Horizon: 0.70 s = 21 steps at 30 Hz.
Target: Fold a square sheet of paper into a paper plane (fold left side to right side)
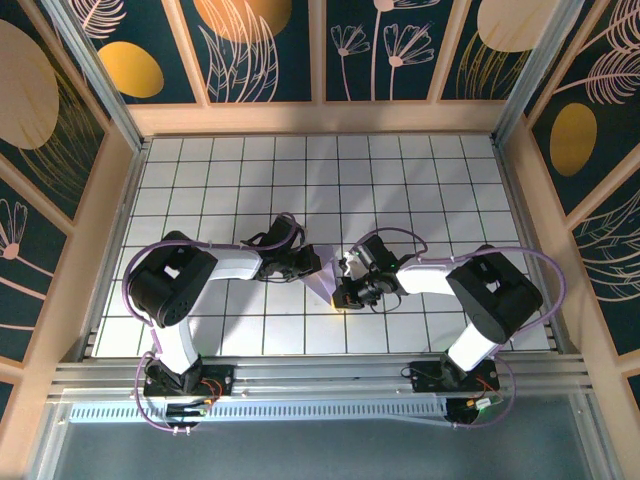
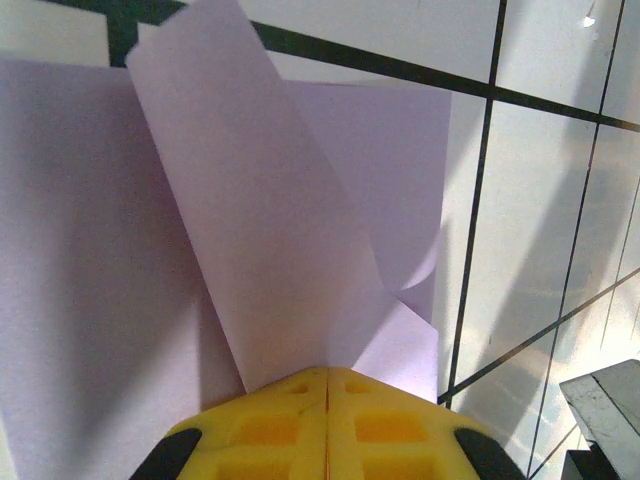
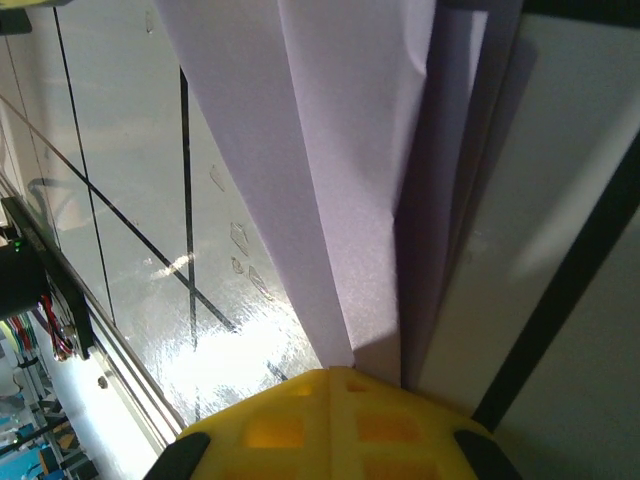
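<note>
Lavender square sheet of paper [image 1: 322,285] is clamped: left gripper [image 1: 311,267] and right gripper [image 1: 344,291] close together.

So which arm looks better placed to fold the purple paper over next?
Probably the left: the left gripper pinches a raised flap of the paper, ready to swing rightward, while the right gripper clamps it close by.

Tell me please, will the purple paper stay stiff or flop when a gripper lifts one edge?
Probably floppy: the purple paper curls over where its flap rises from the left gripper. Likely light and easily creased: sharp folds run toward the right gripper. It may slide on the glossy table.
</note>
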Available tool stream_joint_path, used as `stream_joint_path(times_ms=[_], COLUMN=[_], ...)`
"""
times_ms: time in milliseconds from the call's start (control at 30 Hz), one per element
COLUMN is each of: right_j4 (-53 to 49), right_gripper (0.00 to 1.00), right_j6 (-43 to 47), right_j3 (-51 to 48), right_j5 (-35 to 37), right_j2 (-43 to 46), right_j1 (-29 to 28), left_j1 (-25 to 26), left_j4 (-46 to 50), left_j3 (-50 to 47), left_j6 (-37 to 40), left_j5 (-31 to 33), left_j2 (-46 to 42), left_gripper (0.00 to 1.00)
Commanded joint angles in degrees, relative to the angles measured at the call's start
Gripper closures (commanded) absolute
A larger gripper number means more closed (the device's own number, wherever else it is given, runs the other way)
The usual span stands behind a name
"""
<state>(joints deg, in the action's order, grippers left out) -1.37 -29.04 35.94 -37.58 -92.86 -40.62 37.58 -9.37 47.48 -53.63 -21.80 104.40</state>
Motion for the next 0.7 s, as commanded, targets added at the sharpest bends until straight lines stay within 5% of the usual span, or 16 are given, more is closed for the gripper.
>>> stream_joint_path(times_ms=[0, 667], right_j4=[-1.1, -1.9], right_gripper=[1.0, 1.0], right_j6=[0.6, 0.1], right_j3=[-1.1, -3.4], right_j5=[1.0, 0.1], right_j2=[-1.2, -0.1], right_j1=[-0.4, -0.9], left_j1=[0.0, 0.0], left_j4=[6.4, 6.5], left_j3=[-1.0, -0.6], left_j6=[0.3, -0.1], left_j5=[4.6, 5.4], left_j2=[1.5, 2.0], left_gripper=[0.93, 0.93])
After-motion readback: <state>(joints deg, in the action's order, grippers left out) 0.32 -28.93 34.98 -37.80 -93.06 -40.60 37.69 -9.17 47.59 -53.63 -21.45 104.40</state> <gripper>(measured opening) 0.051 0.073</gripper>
